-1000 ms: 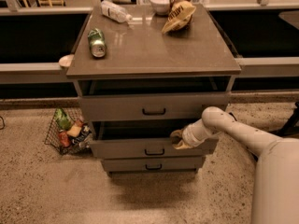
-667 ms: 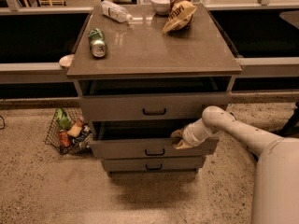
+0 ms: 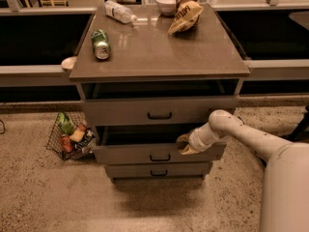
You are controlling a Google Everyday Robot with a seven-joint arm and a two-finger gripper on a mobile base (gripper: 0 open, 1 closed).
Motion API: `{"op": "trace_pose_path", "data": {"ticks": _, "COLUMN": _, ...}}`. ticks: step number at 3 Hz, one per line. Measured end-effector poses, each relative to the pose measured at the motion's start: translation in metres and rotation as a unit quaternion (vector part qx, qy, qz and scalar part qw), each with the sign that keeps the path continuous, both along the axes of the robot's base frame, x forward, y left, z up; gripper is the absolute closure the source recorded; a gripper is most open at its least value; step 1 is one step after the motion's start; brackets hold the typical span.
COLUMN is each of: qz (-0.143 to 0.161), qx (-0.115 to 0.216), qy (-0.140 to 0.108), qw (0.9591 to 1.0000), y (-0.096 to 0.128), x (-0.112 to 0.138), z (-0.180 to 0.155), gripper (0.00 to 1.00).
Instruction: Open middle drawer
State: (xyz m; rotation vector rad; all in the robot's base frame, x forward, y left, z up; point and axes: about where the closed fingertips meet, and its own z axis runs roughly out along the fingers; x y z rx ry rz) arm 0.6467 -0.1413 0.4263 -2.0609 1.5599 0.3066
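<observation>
The middle drawer (image 3: 125, 154) is a grey-brown flat front with a small black bar handle (image 3: 159, 157), set between a taller top drawer (image 3: 120, 112) and a narrower bottom drawer (image 3: 130, 170). It stands pulled out a little, with a dark gap above its front. My gripper (image 3: 184, 144) is at the top edge of the middle drawer's front, just right of the handle, on the end of my white arm (image 3: 241, 132), which comes in from the right.
The cabinet top (image 3: 193, 52) carries a green can (image 3: 101, 44), a lying plastic bottle (image 3: 119, 11), a chip bag (image 3: 186, 14) and a white bowl (image 3: 165, 3). A wire basket (image 3: 72, 135) of packets sits on the speckled floor at the cabinet's left.
</observation>
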Motion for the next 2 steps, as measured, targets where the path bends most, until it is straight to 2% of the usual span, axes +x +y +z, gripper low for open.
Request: {"op": "trace_pose_path", "data": {"ticks": 2, "qz": 0.0, "qx": 0.0, "qy": 0.0, "qw": 1.0, "y": 0.0019, "x": 0.0, "z": 0.0003, "gripper": 0.12}}
